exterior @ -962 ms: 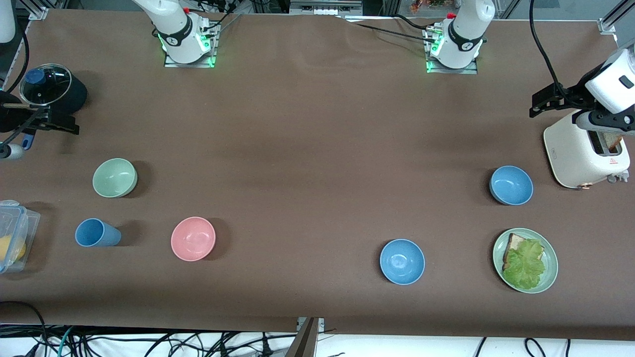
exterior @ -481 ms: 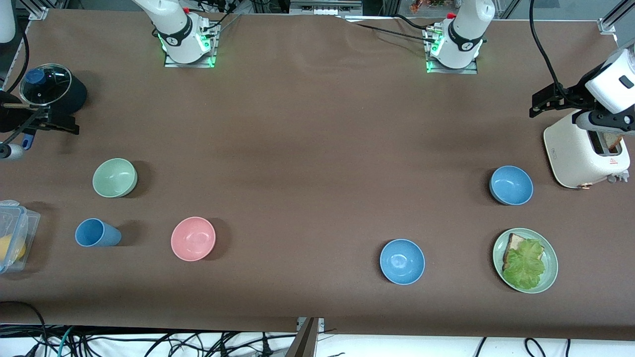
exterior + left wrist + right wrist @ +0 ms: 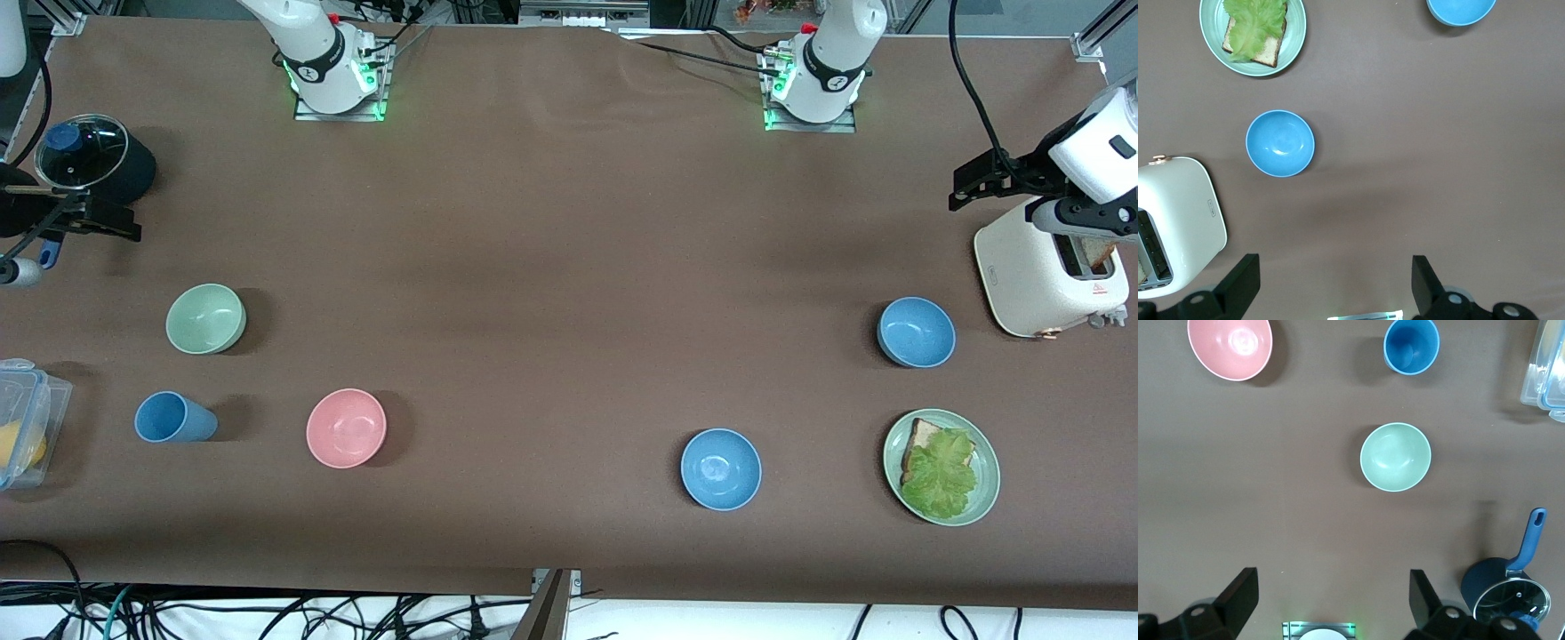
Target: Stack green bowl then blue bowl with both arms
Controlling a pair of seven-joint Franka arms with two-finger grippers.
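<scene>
The green bowl (image 3: 205, 318) stands upright and empty toward the right arm's end of the table; it also shows in the right wrist view (image 3: 1395, 457). Two blue bowls stand toward the left arm's end: one (image 3: 916, 332) beside the toaster, also in the left wrist view (image 3: 1280, 143), and one (image 3: 721, 468) nearer the front camera, cut off at the left wrist view's edge (image 3: 1461, 10). My left gripper (image 3: 1331, 283) is open and empty, high over the table by its base. My right gripper (image 3: 1330, 597) is open and empty, high by its base. Both grippers show in the front view.
A pink bowl (image 3: 346, 428) and a blue cup (image 3: 173, 418) stand nearer the front camera than the green bowl. A green plate (image 3: 989, 476) holds bread and lettuce. A white toaster (image 3: 1040, 276), a lidded pot (image 3: 89, 164) and a plastic box (image 3: 27, 427) stand at the table's ends.
</scene>
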